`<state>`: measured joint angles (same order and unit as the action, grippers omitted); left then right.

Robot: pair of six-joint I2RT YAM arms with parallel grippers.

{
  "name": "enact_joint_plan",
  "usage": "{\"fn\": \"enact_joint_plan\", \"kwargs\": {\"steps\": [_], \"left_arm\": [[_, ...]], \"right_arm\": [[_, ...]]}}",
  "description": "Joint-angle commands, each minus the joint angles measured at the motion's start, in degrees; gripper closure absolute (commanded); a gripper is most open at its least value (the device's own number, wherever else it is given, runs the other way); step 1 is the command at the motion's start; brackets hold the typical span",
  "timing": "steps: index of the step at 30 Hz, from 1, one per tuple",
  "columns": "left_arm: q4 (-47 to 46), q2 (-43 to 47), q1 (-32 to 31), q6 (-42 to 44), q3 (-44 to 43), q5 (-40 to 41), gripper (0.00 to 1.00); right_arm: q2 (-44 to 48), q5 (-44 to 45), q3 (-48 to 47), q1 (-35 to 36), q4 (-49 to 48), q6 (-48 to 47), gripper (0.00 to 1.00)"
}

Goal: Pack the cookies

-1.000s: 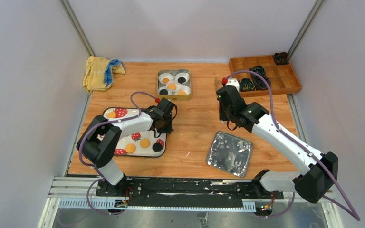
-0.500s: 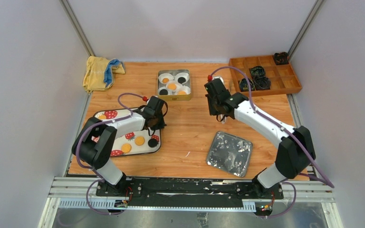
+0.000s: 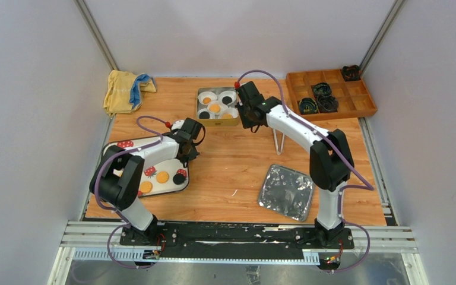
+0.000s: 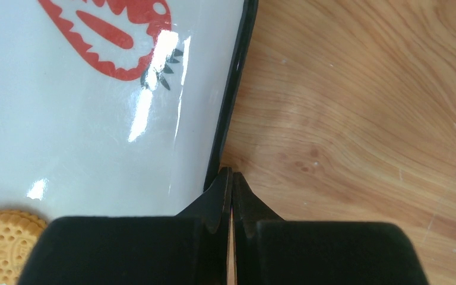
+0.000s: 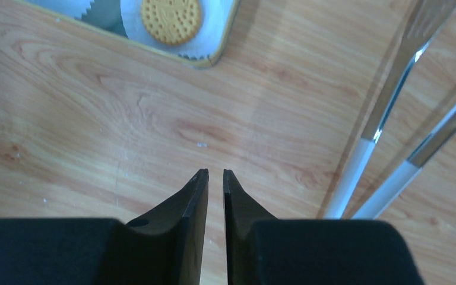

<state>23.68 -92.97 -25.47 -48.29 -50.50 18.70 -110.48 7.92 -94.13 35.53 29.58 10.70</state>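
Note:
Golden cookies point(image 3: 162, 176) and a black cookie point(image 3: 179, 178) lie on the white strawberry-print tray point(image 3: 124, 155) at the left. More cookies sit in white paper cups in the square tin point(image 3: 236, 121) at the back, three golden point(image 3: 214, 108) and two black. My left gripper point(image 3: 187, 147) is shut, its tips touching the tray's black right rim point(image 4: 228, 124); one golden cookie point(image 4: 3, 243) shows beside it. My right gripper point(image 3: 250, 117) is just right of the tin, shut to a thin slit and empty point(image 5: 215, 173) over bare wood. A golden cookie in a cup point(image 5: 171, 21) lies ahead of it.
Metal tongs point(image 3: 279, 140) lie right of my right gripper, close in the right wrist view point(image 5: 386, 113). A silver lid point(image 3: 286, 191) lies at the front right. A wooden organiser point(image 3: 356, 95) stands at the back right, a yellow cloth point(image 3: 124, 89) at the back left.
My right arm swung left and back, from near the organiser to beside the tin. My left gripper moved left, and the strawberry tray slid left with it.

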Motion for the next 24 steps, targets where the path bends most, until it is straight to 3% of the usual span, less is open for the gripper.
{"fn": "enact_joint_plan", "kwargs": {"steps": [1, 4, 6, 9, 13, 24], "left_arm": [[7.4, -0.2, 1.0, -0.5, 2.7, 2.4, 1.0], [6.3, 2.3, 0.7, 1.5, 2.2, -0.6, 0.99], [4.0, 4.5, 0.3, 3.3, 2.5, -4.4, 0.95], [0.2, 8.1, -0.7, 5.5, 2.9, -10.1, 0.86], [-1.5, 14.0, -2.6, 7.4, 2.5, -11.8, 0.75], [3.0, 22.0, -2.8, 9.4, 1.8, -9.8, 0.74]], "right_arm": [[-5.3, -0.9, -7.4, -1.8, 3.1, -1.4, 0.77], [-9.2, -1.1, -12.1, -2.7, 3.3, 0.0, 0.65], [-12.4, -1.5, -16.3, -3.3, 4.3, 0.3, 0.62], [-16.5, -2.6, -22.2, -3.7, 6.0, 0.8, 0.62], [-20.6, -3.5, -26.2, -3.7, 6.3, 1.4, 0.63], [-27.9, -5.1, -34.0, -4.2, 8.2, 2.9, 0.69]]}}
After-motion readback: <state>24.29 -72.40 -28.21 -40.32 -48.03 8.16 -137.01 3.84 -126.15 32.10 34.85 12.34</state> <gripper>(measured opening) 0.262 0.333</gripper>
